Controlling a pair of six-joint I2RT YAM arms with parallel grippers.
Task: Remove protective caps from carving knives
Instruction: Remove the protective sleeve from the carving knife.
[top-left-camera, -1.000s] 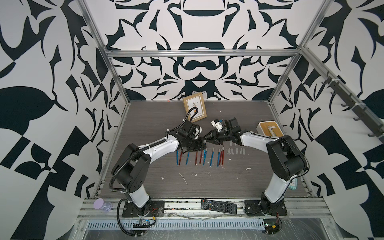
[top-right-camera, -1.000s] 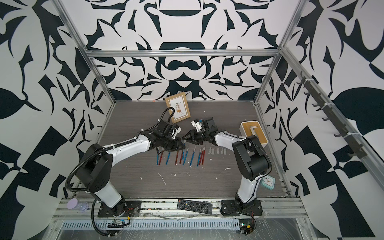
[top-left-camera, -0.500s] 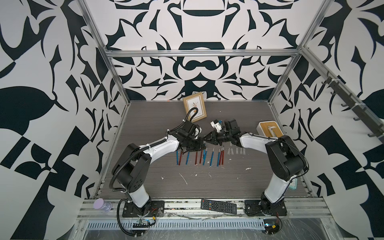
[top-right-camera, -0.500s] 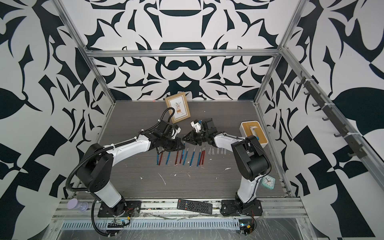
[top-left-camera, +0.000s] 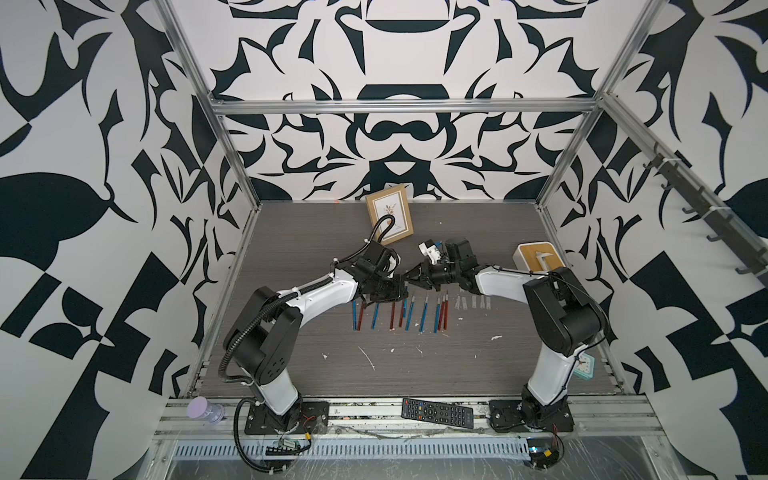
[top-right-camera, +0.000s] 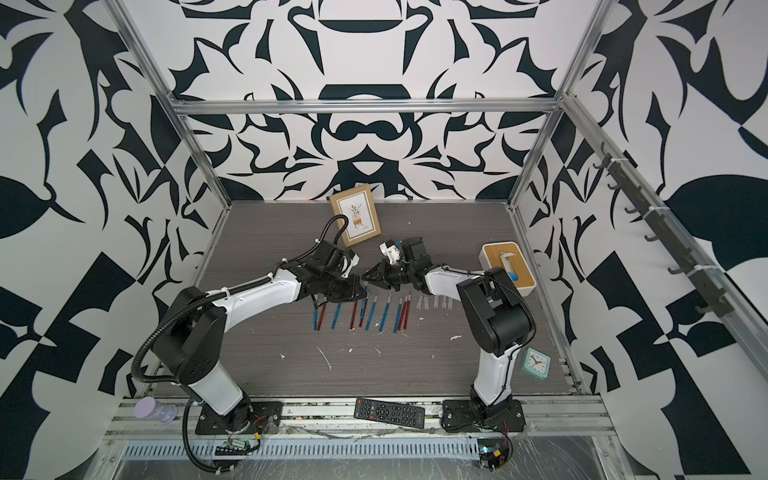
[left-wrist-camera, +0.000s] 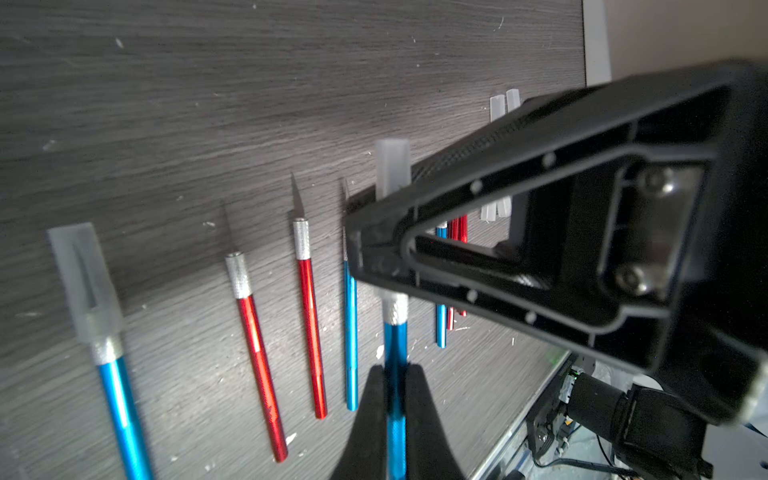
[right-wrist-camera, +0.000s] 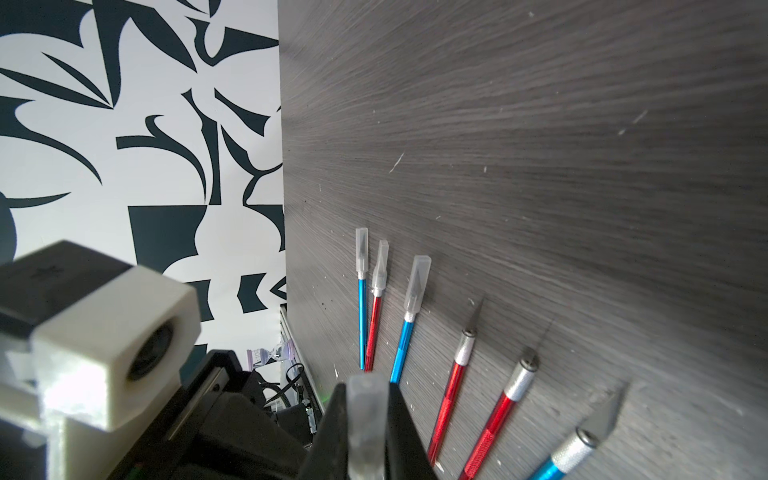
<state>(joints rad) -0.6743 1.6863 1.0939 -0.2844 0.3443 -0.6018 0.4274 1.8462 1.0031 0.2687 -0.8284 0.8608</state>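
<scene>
My left gripper (left-wrist-camera: 395, 370) is shut on the blue handle of a carving knife (left-wrist-camera: 395, 345), held just above the table. My right gripper (right-wrist-camera: 368, 386) is shut on the translucent protective cap (right-wrist-camera: 368, 415) at that knife's blade end (left-wrist-camera: 392, 166); the right finger hides where cap and collar meet. In both top views the two grippers meet tip to tip (top-left-camera: 405, 284) (top-right-camera: 365, 284) above the row of knives (top-left-camera: 399, 313). Three capped knives (right-wrist-camera: 380, 266) lie at the row's left end. Bare-bladed red ones (right-wrist-camera: 457, 374) lie beside them. Several loose caps (top-left-camera: 473, 302) lie to the right of the row.
A framed picture (top-left-camera: 390, 218) leans at the back. A white box with a wooden lid (top-left-camera: 536, 257) stands at the right edge, a teal clock (top-left-camera: 585, 368) by the right arm's base. A black remote (top-left-camera: 437, 413) and a purple hourglass (top-left-camera: 203, 409) rest on the front rail.
My right gripper has closed on the cap of the knife that my left gripper holds. The left arm has stayed where it was.
</scene>
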